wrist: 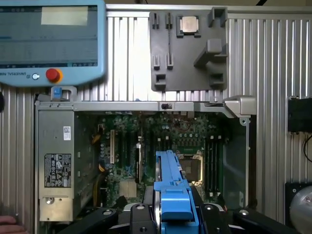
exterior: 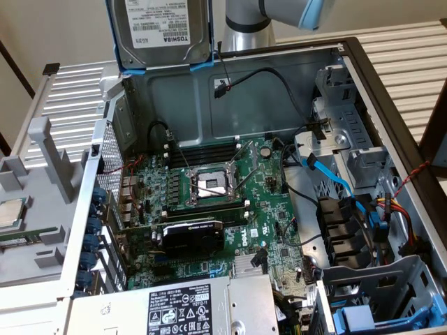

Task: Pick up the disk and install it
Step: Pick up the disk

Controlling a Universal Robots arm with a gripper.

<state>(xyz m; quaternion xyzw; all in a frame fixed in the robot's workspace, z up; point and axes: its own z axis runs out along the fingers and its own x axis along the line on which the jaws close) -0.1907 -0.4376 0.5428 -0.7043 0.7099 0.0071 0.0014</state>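
1. one step done: the disk (exterior: 165, 28) is lifted clear of the counter (exterior: 70, 98). it hangs upright above the rear wall of the open computer case (exterior: 230, 105), at the exterior view's upper left.
2. pincer (wrist: 173, 217): closed on the disk, gripping its blue carrier rail (wrist: 171, 187), one black finger on either side.
3. beneath the disk, inside the case: motherboard (exterior: 209, 202), open processor socket (exterior: 211, 185), power supply (exterior: 181, 307).
4. outstanding, by judgement: installation. the disk sits in no bay and is well apart from the drive cage (exterior: 349, 157) at the exterior view's right.
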